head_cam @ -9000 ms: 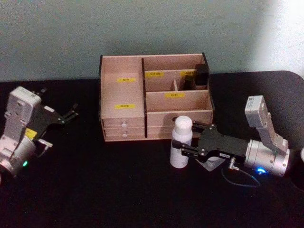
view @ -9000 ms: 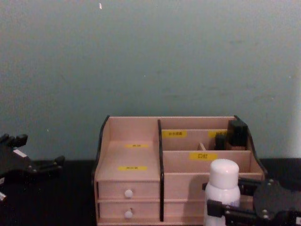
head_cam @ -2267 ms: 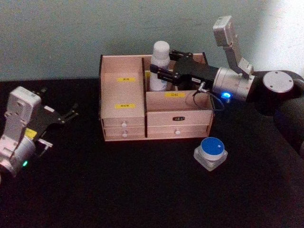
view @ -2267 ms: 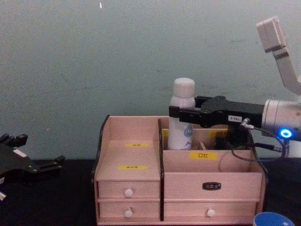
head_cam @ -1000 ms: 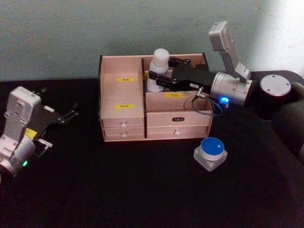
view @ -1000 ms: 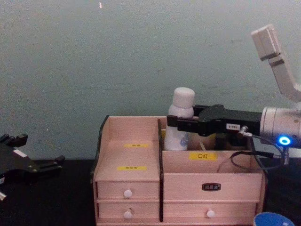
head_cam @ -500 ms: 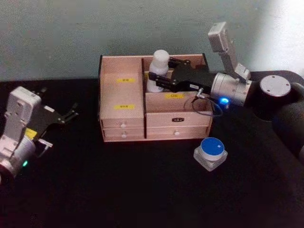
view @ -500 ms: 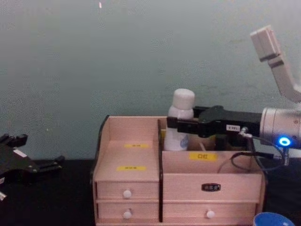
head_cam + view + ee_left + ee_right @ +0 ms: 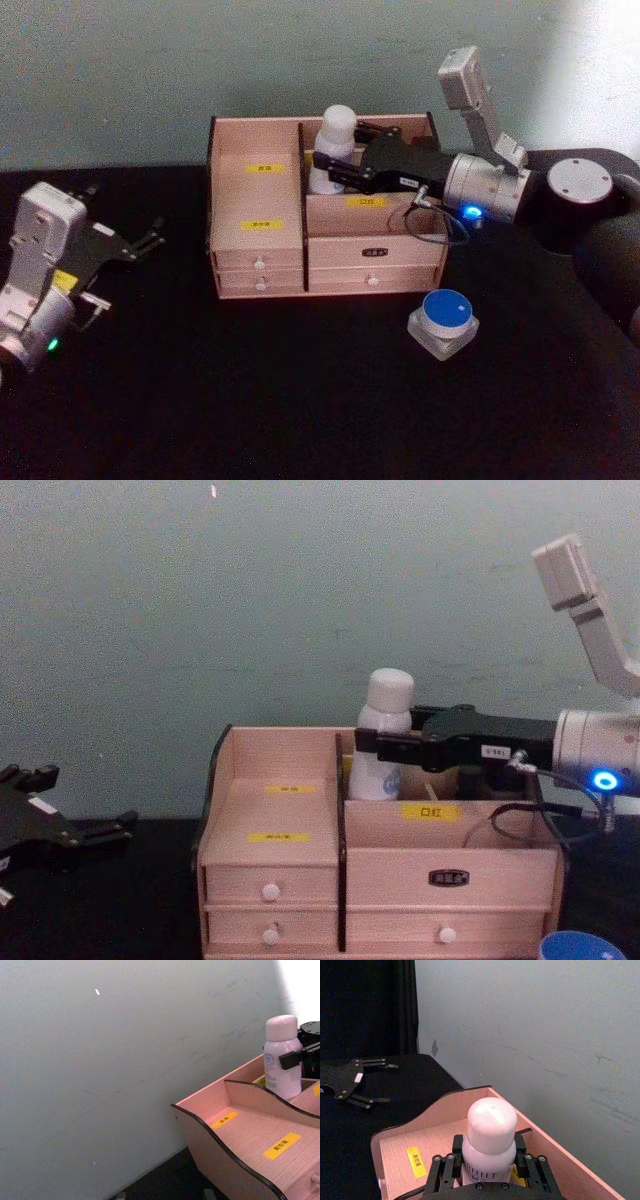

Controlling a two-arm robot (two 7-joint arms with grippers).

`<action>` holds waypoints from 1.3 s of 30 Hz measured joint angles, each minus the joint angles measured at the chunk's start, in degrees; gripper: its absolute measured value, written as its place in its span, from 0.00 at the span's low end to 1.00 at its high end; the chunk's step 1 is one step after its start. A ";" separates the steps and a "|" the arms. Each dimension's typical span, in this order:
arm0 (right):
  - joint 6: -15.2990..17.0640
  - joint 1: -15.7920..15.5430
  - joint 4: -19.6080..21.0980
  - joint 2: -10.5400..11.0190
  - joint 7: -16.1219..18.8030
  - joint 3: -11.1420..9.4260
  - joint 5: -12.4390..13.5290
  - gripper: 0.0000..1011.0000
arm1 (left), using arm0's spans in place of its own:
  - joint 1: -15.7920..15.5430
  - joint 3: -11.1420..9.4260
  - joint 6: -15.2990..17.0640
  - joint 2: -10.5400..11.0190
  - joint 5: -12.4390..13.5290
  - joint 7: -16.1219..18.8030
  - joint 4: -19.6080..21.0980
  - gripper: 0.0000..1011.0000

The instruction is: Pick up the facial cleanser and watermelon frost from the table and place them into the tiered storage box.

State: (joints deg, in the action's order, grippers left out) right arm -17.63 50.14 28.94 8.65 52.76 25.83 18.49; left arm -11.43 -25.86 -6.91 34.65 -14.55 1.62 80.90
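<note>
White facial cleanser [image 9: 338, 130], pinched by right gripper [image 9: 336, 160], now lowered into tiered storage box [image 9: 256, 262] rear compartment; release pending. Watermelon frost [image 9: 445, 318] still on table [image 9: 300, 400]. Left gripper [image 9: 142, 244] parked, spread

The right arm reaches far forward, and its right gripper [image 9: 328, 168] pinches the facial cleanser [image 9: 337, 124] tight (a blue light glows on the wrist). The left gripper [image 9: 150, 238] rests low on the left, fingers apart.
</note>
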 joint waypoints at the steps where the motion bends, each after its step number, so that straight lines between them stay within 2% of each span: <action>1: -0.01 0.01 -0.01 0.00 0.01 0.00 0.00 0.59 | 0.00 0.00 0.00 0.00 0.00 0.00 0.00 0.99; 3: -0.01 0.01 -0.01 0.00 0.02 0.00 0.01 0.59 | 0.00 0.00 0.00 0.00 0.00 0.00 0.00 0.99; 6: -0.03 0.02 -0.02 -0.04 0.11 0.00 -0.01 0.65 | 0.00 0.00 0.00 0.00 0.00 0.00 0.00 0.99; 7: -0.04 0.02 -0.02 -0.04 0.10 0.00 0.00 0.71 | 0.00 0.00 0.00 0.00 0.00 0.00 0.00 0.99; 18: -0.06 0.04 -0.02 -0.01 0.10 0.00 0.01 0.99 | 0.00 0.00 0.00 0.00 0.00 0.00 0.00 0.99; 35: -0.06 0.04 -0.01 0.00 0.07 0.00 0.06 0.99 | 0.00 0.00 0.00 0.00 0.00 0.00 0.00 0.99; 39: 0.50 -0.59 1.74 0.51 -1.10 0.01 0.01 0.99 | 0.00 0.00 0.00 0.00 0.00 0.00 0.00 0.99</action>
State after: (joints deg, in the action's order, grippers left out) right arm -17.13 49.56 30.68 9.16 51.66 25.84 18.50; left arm -11.43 -25.86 -6.91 34.65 -14.55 1.62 80.90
